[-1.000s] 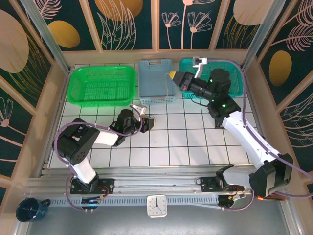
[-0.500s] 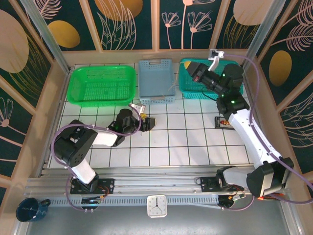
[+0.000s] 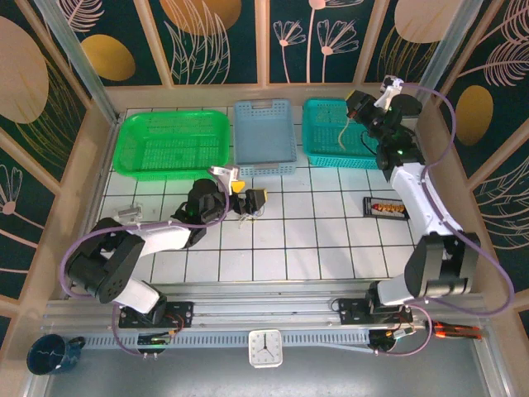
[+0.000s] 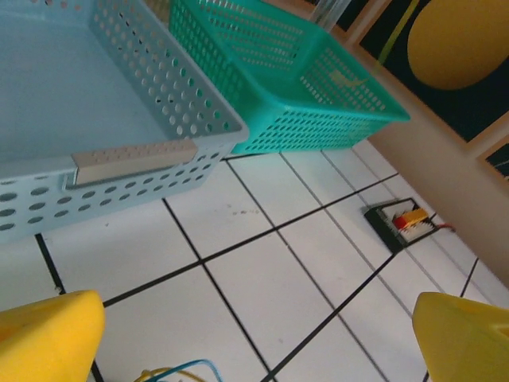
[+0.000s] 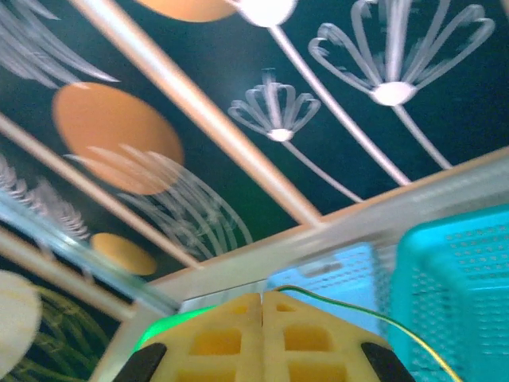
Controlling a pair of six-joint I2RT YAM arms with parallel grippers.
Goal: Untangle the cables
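Tan cable [image 3: 341, 134] dangling over teal basket [image 3: 331, 160]

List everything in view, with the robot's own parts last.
green basket: one, green, far left
grey-blue basket: one, far middle
teal basket: one, far right
held cable: one, yellowish, hanging over the teal basket
loose cables: blue and yellow strands, on tiles by the left gripper
black tray: one, red-orange contents, right tiles
clock: one, white, front rail
mug: one, dark blue, front-left
left gripper: yellow fingers, open
right gripper: shut on held cable
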